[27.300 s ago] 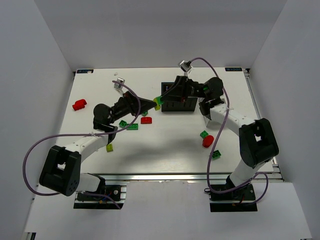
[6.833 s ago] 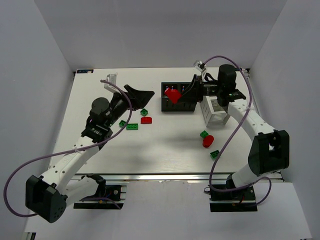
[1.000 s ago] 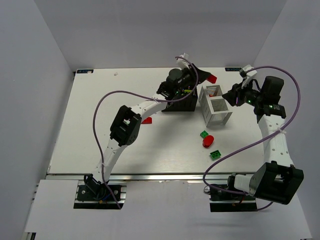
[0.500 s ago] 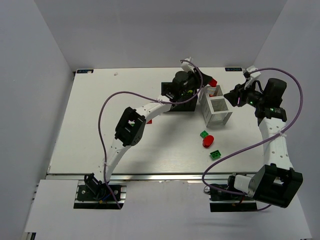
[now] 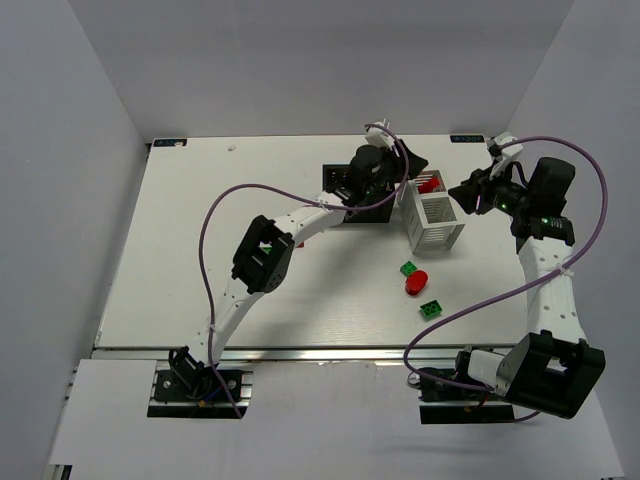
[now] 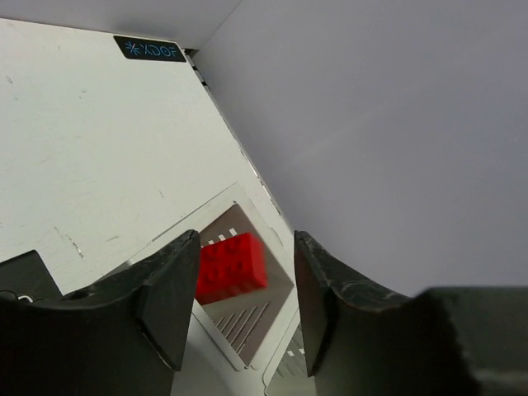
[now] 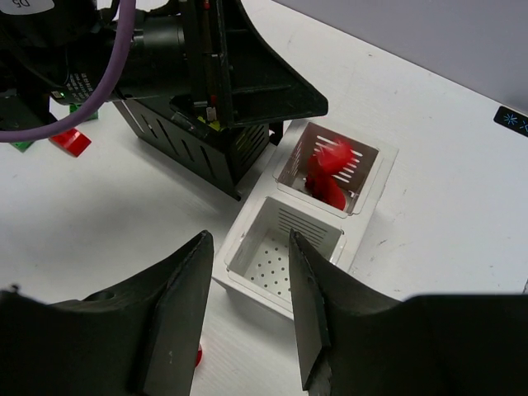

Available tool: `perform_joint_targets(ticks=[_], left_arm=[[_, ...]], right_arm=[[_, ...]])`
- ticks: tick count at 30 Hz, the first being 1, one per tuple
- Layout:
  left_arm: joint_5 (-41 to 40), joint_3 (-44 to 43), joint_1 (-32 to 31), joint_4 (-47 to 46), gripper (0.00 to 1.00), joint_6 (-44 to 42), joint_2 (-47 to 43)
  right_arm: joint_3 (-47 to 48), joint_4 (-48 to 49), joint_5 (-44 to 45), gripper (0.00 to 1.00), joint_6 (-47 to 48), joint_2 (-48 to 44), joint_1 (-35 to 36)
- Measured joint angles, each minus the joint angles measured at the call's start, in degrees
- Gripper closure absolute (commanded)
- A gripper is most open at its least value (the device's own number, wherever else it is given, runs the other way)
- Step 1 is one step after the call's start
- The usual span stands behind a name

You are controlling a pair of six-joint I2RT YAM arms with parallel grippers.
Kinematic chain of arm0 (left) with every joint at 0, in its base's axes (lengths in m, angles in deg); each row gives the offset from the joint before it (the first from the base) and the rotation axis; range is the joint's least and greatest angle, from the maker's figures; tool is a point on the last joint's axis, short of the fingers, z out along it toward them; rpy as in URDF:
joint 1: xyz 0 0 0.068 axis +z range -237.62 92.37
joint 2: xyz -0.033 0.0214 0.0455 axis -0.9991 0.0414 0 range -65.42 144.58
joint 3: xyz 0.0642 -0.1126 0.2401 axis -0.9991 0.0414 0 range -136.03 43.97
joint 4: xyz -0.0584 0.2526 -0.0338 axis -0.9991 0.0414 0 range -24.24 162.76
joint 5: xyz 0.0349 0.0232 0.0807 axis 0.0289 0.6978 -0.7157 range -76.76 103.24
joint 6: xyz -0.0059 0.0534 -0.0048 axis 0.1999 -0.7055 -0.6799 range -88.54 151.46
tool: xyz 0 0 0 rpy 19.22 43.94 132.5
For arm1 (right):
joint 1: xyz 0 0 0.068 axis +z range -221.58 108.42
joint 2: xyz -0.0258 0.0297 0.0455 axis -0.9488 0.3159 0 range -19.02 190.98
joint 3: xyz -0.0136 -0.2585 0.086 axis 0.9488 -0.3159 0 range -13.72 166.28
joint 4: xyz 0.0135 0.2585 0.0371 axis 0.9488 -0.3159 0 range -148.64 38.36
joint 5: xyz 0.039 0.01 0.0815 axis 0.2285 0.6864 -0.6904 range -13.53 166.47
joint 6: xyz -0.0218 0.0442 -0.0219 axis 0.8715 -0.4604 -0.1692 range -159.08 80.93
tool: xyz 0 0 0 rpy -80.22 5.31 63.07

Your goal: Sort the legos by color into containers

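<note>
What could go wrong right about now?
The red brick, blurred below the open left fingers, seems mid-drop; it might bounce off the rim of the white basket.
The left arm stretches across the black box and could nudge it pulling back.
The right fingers hover nearby; the arms might bump.

The slatted rectangular plastic basket (image 5: 445, 238) is white, the floor of its near compartment dotted with a grid of small holes. The blocky plastic bricks (image 7: 328, 169) in its far compartment are bright red. The slotted plastic box (image 7: 191, 139) beside it is black, and on the plain white table (image 5: 200, 260) lie a red rounded brick (image 5: 416, 283) and two dark green studded bricks (image 5: 408, 268). The thick cable (image 7: 122, 33) is purple, and the small corner label (image 6: 149, 49) is black with white lettering.
</note>
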Motion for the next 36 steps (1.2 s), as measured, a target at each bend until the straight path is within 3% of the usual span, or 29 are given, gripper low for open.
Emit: perform_joint_targets(ticks=[6, 9, 13, 14, 17, 19, 21, 23, 24, 28, 29, 36], left_arm=[[-0.37, -1.7, -0.17, 0.74, 0.39, -0.02, 0.0], [-0.39, -2.29, -0.33, 0.81, 0.44, -0.04, -0.07], [-0.44, -1.25, -0.44, 2.6, 0.76, -2.34, -1.84], [-0.55, 0.31, -0.42, 3.32, 0.9, -2.99, -3.37], [-0.42, 9.79, 0.13, 5.81, 0.94, -5.42, -12.41], [0.33, 16.28, 0.9, 7.04, 0.88, -5.81, -19.54], [2.1, 23.67, 2.71, 8.57, 0.61, -5.77, -28.2], [2.99, 31.98, 5.51, 9.05, 0.47, -5.46, -37.35], [3.08, 36.79, 7.43, 9.88, 0.34, -5.18, -42.62], [-1.55, 54.47, 14.36, 12.85, 0.03, -5.09, -61.64], [-3.72, 58.4, 15.23, 13.75, 0.02, -5.03, -65.88], [-16.24, 75.89, 14.69, 23.28, 0.02, -3.72, -85.09]], right_arm=[[0.0, -0.39, -0.31, 0.51, 0.37, 0.0, 0.02], [0.02, -1.16, -1.01, 0.47, 0.87, 0.0, 0.0], [0.57, -5.57, -3.91, 0.43, 4.0, 0.22, 0.0], [1.36, -8.02, -5.25, 0.42, 5.79, 0.63, 0.02], [5.64, -17.68, -8.79, 0.38, 15.87, 3.26, 0.94], [8.28, -25.31, -8.96, 0.33, 23.91, 5.4, 3.04], [8.57, -32.2, -8.0, 0.25, 31.21, 6.67, 6.32], [7.48, -36.3, -6.23, 0.25, 35.1, 7.21, 8.92], [6.16, -37.07, -5.18, 0.26, 36.0, 7.06, 9.9], [0.66, -37.4, 0.74, 0.21, 33.7, 6.21, 11.41], [-0.72, -36.92, 2.89, 0.11, 32.3, 5.81, 12.0], [-9.03, -26.36, 19.45, 0.11, 11.26, 1.55, 18.53]])
